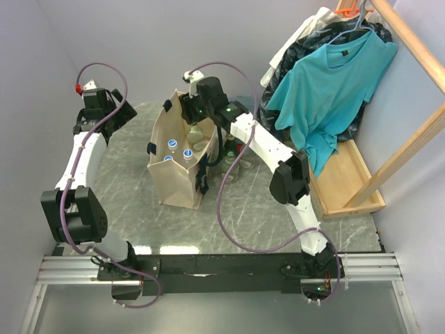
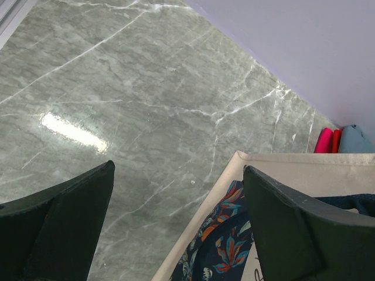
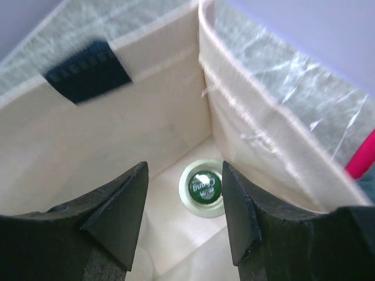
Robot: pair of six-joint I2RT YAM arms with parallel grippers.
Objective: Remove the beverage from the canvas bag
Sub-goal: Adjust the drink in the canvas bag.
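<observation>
Dark fingers (image 3: 126, 205) of the right gripper (image 3: 184, 174) fill the bottom of the right wrist view. They are spread apart with nothing between them: released, gripping nothing. They hang inside the mouth of the canvas bag (image 3: 164, 111).

The likeliest trouble, as I judge it, is the cloth. A limp inner wall (image 3: 246, 129) runs down the right of the frame, close beside one finger. If the gripper goes straight down it could snag that fabric, or pinch it together with the bottle neck. The bag would then rise with the bottle, or tip over. A grip on the smooth cap alone could also slip, and nothing is bracing the bag. In its own view the left gripper (image 2: 179, 170) is open too — it hovers over the marble table (image 2: 146, 88), just off a bag edge.

The beverage (image 3: 204, 187) stands upright on the bag floor in a corner compartment, seen cap-on with a green lid inside a pale ring. It sits at lower centre of the frame, well below the fingertips. It is under the gap but off-centre — crowding the finger on the frame's right.
</observation>
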